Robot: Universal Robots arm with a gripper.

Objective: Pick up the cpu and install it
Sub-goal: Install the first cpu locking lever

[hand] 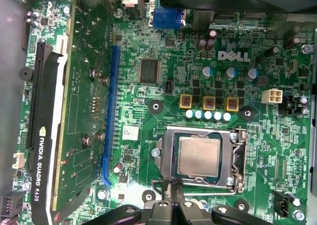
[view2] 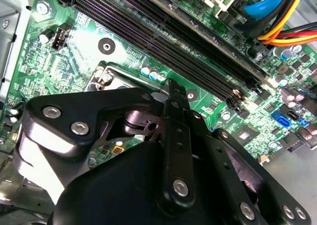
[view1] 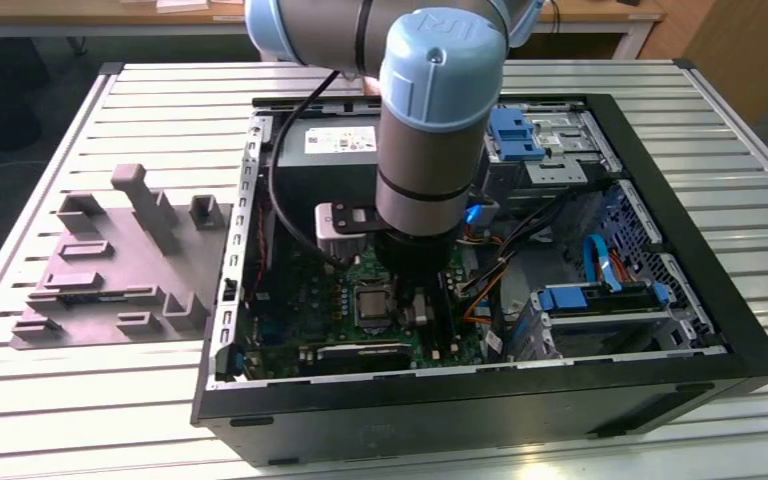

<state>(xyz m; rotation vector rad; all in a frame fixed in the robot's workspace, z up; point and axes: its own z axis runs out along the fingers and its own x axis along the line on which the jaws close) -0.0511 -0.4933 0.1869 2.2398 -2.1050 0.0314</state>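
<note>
A big slatted silver metal table [view1: 91, 400] is seen in the exterior view. On it lies an open black computer case [view1: 704, 330], and a grey plastic tray with upright blocks [view1: 117, 270] rests beside the case, toward the exterior view's left. A thick grey and pale blue robot arm [view1: 431, 130] is pointed down into the case. Inside the case a green circuit board [hand: 158, 91] is laid flat, and long black memory slots [view2: 173, 41] can be seen on it in the second wrist view. A dark card with a blue edge slot [hand: 64, 111] is stood on the board.

In the first wrist view a dark square metal-framed socket [hand: 234, 160] is seen on the board. The small flat square silver cpu [hand: 198, 155] is seated inside that frame, lying flat.

The black gripper [hand: 171, 188] is held just beside the socket's edge, very near the cpu. Its thin black fingers [view2: 173, 116] are pressed together into one narrow tip. Nothing is held between them. Whether the tip is touching the socket frame cannot be told.
</note>
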